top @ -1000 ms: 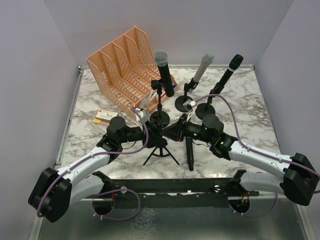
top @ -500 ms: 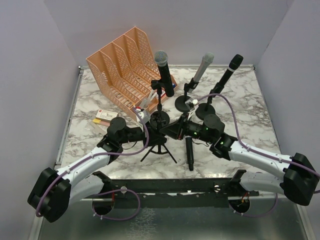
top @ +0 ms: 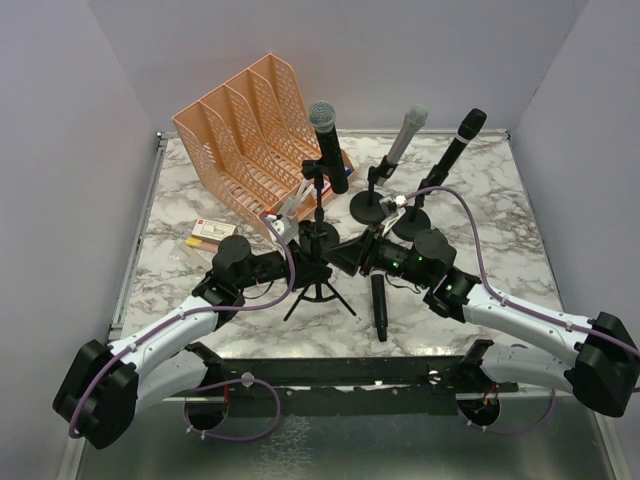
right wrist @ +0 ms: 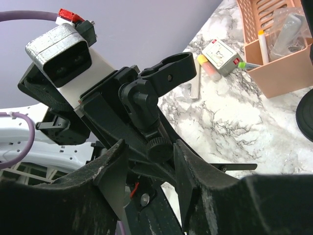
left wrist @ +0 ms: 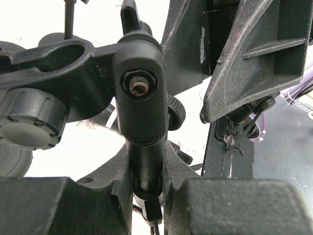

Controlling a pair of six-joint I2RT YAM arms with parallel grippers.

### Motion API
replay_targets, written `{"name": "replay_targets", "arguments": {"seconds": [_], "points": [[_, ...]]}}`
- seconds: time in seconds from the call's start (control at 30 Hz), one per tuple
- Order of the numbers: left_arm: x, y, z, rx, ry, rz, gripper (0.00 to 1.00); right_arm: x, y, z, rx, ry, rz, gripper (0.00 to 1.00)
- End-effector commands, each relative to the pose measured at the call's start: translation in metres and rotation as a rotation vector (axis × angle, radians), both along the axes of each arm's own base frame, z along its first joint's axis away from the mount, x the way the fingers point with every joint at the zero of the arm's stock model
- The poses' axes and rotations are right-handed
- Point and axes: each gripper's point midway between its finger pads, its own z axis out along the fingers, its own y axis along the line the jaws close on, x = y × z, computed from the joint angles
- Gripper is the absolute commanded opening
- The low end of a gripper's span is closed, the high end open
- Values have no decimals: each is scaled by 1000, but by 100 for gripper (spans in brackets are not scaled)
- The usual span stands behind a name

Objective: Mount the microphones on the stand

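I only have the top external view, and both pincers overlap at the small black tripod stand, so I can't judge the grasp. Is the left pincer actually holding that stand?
Observer: Yes. In the left wrist view the left pincer is closed on the stem of the small black tripod stand, just below its clip joint.
Operator: And the right one?
Observer: The right wrist view shows the right pincer open, its fingers spread either side of the stand's knurled knob.
Operator: Anything in the clip?
Observer: No. The black C-shaped clip is empty.
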Motion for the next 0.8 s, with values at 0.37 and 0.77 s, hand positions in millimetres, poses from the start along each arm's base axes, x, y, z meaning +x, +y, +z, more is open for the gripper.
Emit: {"name": "replay_targets", "arguments": {"seconds": [0.37, 0.77], "points": [[1, 0, 32, -65, -64, 4, 0, 2, 7, 0, -15, 4, 16, 35], [-16, -3, 35, -71, -67, -85, 0, -7, 12, 9, 6, -47, 79, 35]]}}
